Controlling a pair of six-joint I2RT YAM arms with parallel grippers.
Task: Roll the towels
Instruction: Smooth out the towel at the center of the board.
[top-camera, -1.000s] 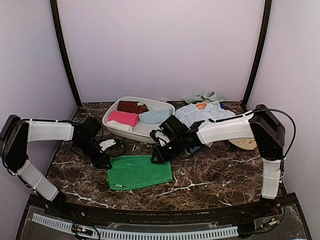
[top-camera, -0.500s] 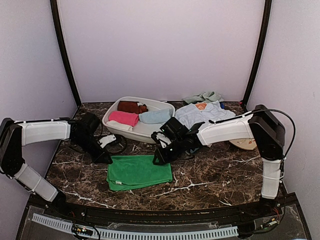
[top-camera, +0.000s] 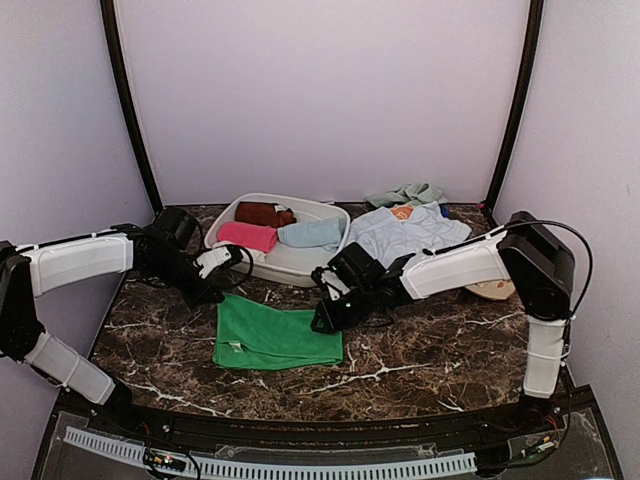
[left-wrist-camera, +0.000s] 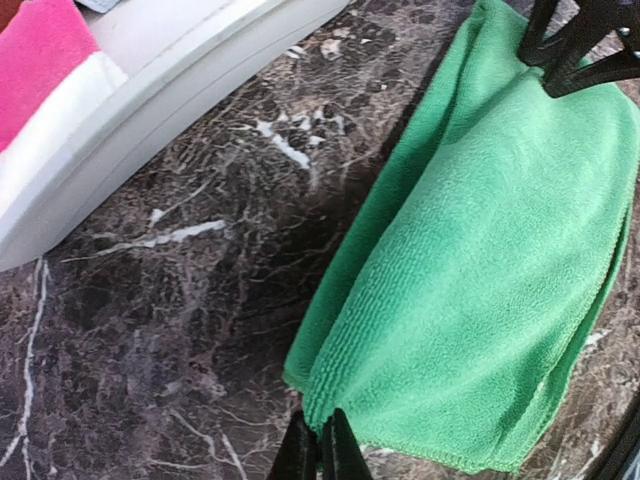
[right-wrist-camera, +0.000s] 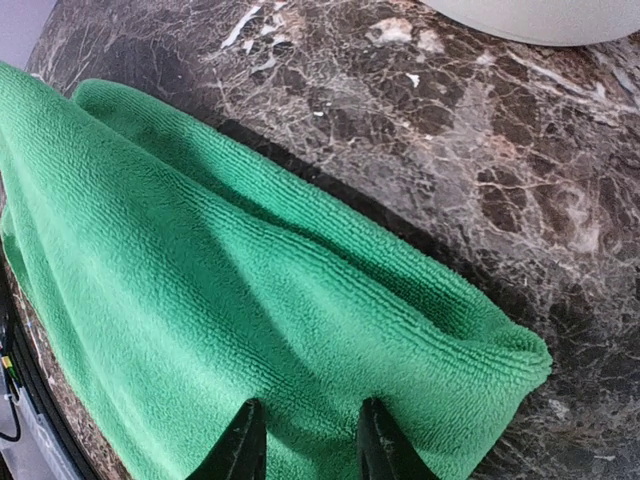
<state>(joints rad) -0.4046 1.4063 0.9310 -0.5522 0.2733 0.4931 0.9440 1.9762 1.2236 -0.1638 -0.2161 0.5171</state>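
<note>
Top view first: you've got the green towel lying flat on the marble table, near the front and left of centre, just this side of the white basin, which has a pink towel in it. Your left gripper sits at the towel's far left corner and your right gripper at its far right corner. In the left wrist view, the fingers are pinched tight together right on the towel's edge at that corner, so it looks nipped, and the basin wall is off to the left. In the right wrist view, the fingers stand partway apart with green cloth lying loose beneath them. That edge is raised a little off the marble, but you're not clamped on the towel there yet.
</note>
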